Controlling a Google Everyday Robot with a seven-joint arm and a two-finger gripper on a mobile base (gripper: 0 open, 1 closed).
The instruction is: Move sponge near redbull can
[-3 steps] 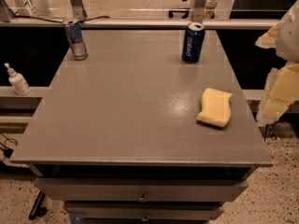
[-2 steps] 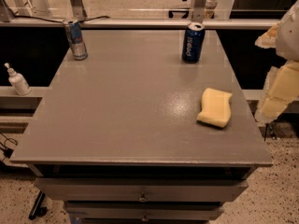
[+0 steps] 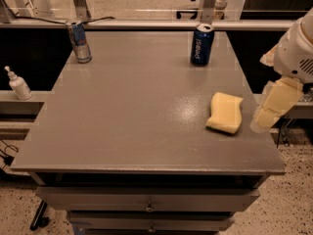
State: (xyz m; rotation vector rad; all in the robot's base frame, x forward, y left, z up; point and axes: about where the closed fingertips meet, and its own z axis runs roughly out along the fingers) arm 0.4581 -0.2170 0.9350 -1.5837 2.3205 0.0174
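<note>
MOBILE ROBOT AT WORK TABLE: The robot's gripper [image 3: 266, 114], pale yellow, hangs just off the right edge of a grey table [image 3: 132, 106], angled down and in toward the tabletop's near right corner. Its white arm [image 3: 298, 53] rises above it, up and to the right at the pic's border. Whether the pincer is open or shut can't be told from this angle; nothing is seen in its hold.

The sponge [image 3: 225, 112], a thick pale yellow pad w/ wavy edges, lies flat on the tabletop just beside the pincer, on its left as viewed. A narrow strip of bare table separates the two, so they aren't touching.

The redbull can [image 3: 79, 42] stands upright at the table's far left corner, well apart from the pincer, diagonally across nearly the whole surface, and less far from the sponge. A dark blue Pepsi can [image 3: 202, 45] stands upright near the far edge, beyond the pincer and to its left, much closer to it than the slim can.

A small white pump bottle [image 3: 18, 83] sits on a lower ledge past the table's left side, approx. the farthest item from the pincer. Drawers [image 3: 146, 199] run under the table's front, below and left of the pincer.
</note>
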